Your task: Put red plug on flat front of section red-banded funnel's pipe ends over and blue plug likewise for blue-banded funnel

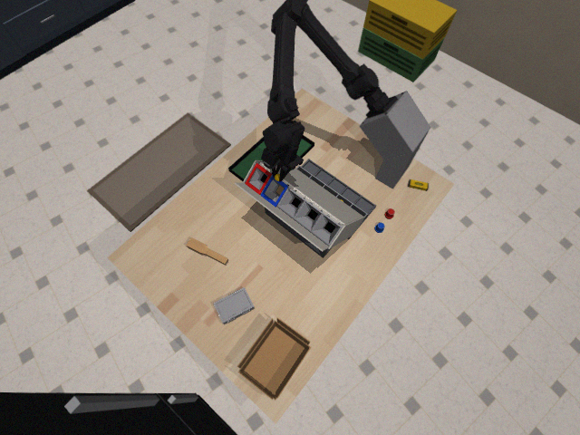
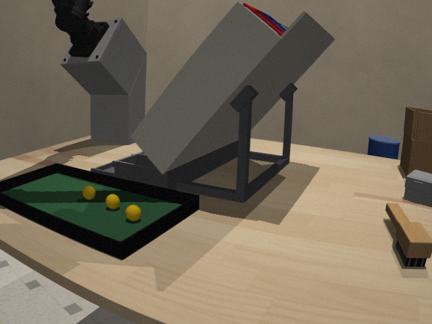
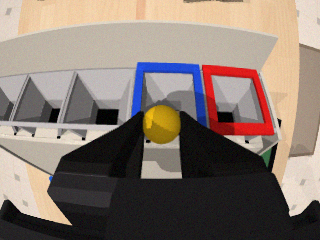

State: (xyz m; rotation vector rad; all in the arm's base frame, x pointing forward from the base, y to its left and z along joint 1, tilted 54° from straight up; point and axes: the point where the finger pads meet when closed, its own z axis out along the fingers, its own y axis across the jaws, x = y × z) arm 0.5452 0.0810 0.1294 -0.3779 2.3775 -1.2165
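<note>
My gripper (image 3: 161, 119) (image 1: 278, 176) is shut on a yellow marble (image 3: 161, 123) (image 1: 277, 177). It holds the marble close above the blue-banded funnel (image 3: 165, 67) (image 1: 269, 192), at its near edge. The red-banded funnel (image 3: 230, 71) (image 1: 251, 179) is next to it, at the end of the funnel row. The grey cover (image 2: 209, 90) slopes down to a row of sections (image 1: 337, 185). The red plug (image 1: 389, 213) and the blue plug (image 1: 379, 227) (image 2: 383, 146) stand on the table beyond the far end of the rack. Three more marbles (image 2: 112, 201) lie in the green tray (image 2: 104, 244) (image 1: 304, 147).
A wooden brush (image 1: 207, 250) (image 2: 410, 237), a grey box (image 1: 233, 304) (image 2: 418, 186) and an open cardboard box (image 1: 274, 358) lie on the table's near side. The arm's grey base (image 1: 395, 135) and a small yellow block (image 1: 418, 184) are behind the rack. Stacked crates (image 1: 405, 33) stand beyond the table.
</note>
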